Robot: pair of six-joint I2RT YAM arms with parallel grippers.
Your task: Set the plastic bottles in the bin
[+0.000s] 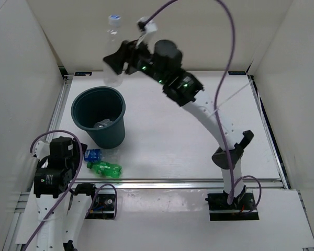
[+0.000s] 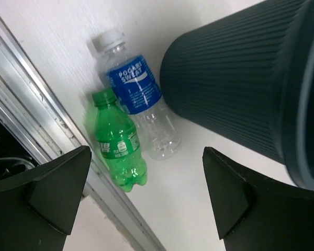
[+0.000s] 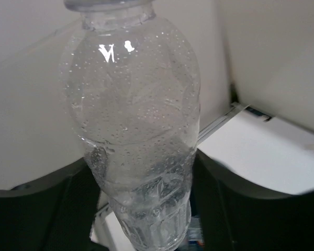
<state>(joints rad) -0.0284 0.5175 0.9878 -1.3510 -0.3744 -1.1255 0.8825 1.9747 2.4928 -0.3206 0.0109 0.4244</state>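
Premises: a robotics lab test cell. A white surface [image 1: 167, 149] is boxed in on three sides by plain white panels [image 1: 21, 78] and edged with aluminium rail [image 1: 172, 184]. Two robot arms, left arm [image 1: 55, 175] and right arm [image 1: 209, 120], are bolted at its near edge, trailing purple cables [image 1: 233, 36]

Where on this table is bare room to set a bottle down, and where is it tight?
Bare: the wide table stretch from the bin rightward to the right wall. Tight: the near-left corner, where the green bottle and blue-labelled bottle lie side by side between the bin and the front rail.
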